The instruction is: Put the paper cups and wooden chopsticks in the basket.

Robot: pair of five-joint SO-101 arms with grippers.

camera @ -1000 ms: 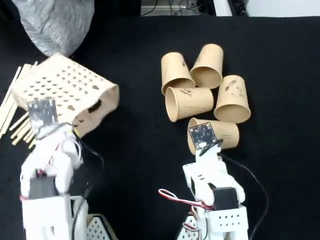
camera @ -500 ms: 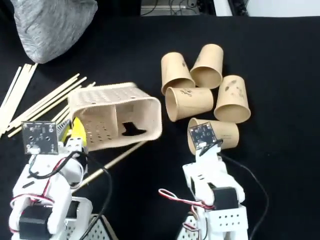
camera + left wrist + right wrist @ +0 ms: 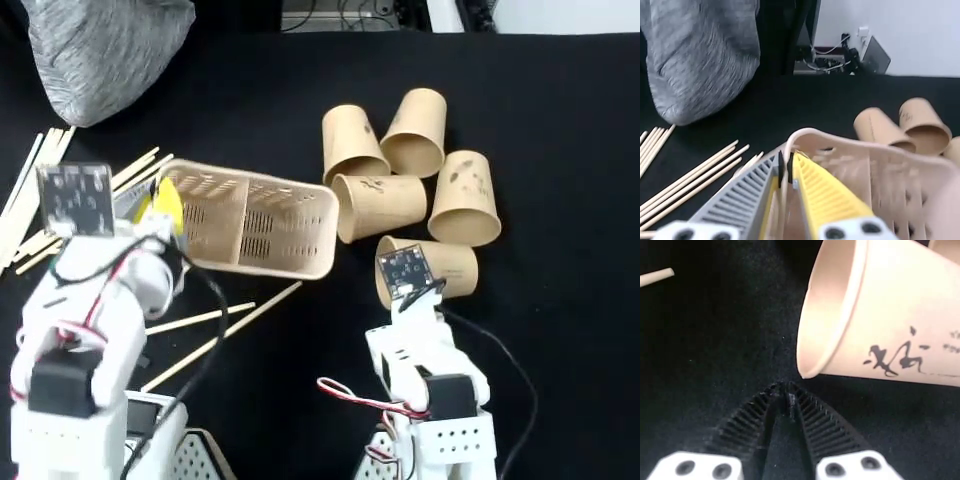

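Five paper cups (image 3: 378, 205) lie on their sides, right of one basket (image 3: 262, 232). Left gripper (image 3: 786, 167) pinches the basket rim. Right gripper (image 3: 789, 396) has its fingers pressed together, empty. Chopsticks (image 3: 215, 340): two loose, the pile can't be counted.

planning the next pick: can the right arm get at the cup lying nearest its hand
Probably yes. The right hand is shut and empty, and the nearest cup lies on its side just ahead, nothing between.
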